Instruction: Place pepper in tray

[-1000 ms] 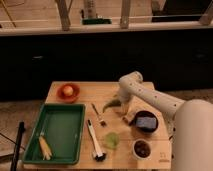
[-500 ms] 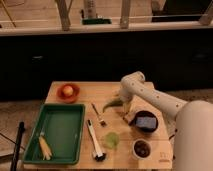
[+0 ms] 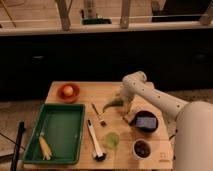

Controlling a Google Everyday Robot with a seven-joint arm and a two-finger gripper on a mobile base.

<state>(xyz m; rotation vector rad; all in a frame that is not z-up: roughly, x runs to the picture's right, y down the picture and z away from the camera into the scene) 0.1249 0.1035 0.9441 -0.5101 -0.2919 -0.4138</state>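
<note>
We are at the pick-up step. The gripper (image 3: 121, 101) hangs low over the middle of the table (image 3: 100, 89), right at the thick end of the pepper (image 3: 110, 105). We cannot tell whether the jaws are spread or pinching it. The tray (image 3: 62, 130) lies well apart to the left. Next we need a sure hold on the pepper, a lift, and a carry across the utensils to the tray.

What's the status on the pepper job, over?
Gripper at pepper's right end, mid-table. Pepper right of tray, not in it. Slim utensil and white-handled utensil lie between. Corn cob in tray.
</note>
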